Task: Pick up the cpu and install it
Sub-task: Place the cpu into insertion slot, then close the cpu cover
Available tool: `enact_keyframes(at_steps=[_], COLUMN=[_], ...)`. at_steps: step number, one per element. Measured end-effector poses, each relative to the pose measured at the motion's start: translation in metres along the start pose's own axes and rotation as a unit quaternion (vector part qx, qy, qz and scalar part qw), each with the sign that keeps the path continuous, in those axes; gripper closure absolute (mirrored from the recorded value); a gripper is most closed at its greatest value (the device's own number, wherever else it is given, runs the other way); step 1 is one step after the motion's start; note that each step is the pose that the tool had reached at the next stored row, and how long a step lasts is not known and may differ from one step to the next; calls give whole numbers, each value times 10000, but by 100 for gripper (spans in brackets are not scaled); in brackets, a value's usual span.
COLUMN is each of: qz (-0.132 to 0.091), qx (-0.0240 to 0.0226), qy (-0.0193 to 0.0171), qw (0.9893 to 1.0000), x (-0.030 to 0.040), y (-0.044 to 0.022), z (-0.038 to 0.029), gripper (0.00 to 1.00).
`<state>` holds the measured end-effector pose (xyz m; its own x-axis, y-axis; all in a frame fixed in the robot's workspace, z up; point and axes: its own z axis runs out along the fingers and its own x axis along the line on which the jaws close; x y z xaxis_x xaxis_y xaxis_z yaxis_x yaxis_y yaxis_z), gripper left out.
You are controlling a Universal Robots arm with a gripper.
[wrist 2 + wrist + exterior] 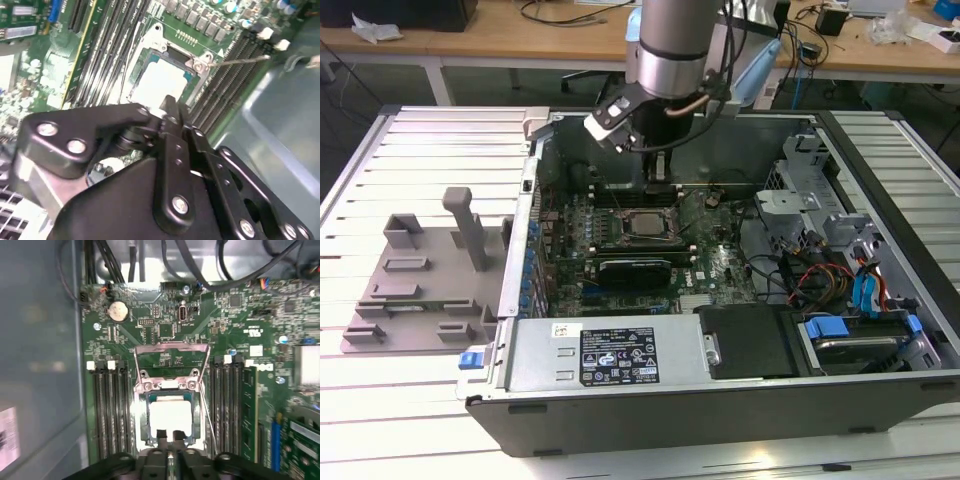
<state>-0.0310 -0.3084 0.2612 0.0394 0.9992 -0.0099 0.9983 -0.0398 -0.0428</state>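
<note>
The cpu, a flat square chip with a silvery-white top, lies inside the motherboard socket in the open computer case; it also shows in both wrist views. The socket's metal load plate stands flipped back and a thin lever runs beside the socket. My gripper hangs just above the socket's far edge, slightly open and closing, with nothing between its fingers. In both wrist views the gripper sits at the chip's edge, slightly above it.
Memory slots flank the socket on both sides. Cables and a drive cage fill the case toward the exterior view's right. A grey fixture tray lies on the slatted table outside the case, on the exterior view's left.
</note>
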Motion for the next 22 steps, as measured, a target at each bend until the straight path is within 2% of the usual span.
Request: enact_keyframes(at_steps=[1, 3, 16, 17, 18, 20, 22], qz=[0, 0, 1, 1, -1, -8, -12], qx=[0, -1, 0, 0, 2, 18, 30], qy=[-4, -13, -13, -15, -14, -14, -15], qw=[10000, 10000, 10000, 10000, 10000, 10000, 10000], x=[1, 2, 2, 3, 5, 12, 16], y=[-2, -6, -2, 15, 77, 254, 343], z=[-43, -130, -134, -136, -137, -143, -146], gripper=[80, 89, 89, 89, 89, 89, 89])
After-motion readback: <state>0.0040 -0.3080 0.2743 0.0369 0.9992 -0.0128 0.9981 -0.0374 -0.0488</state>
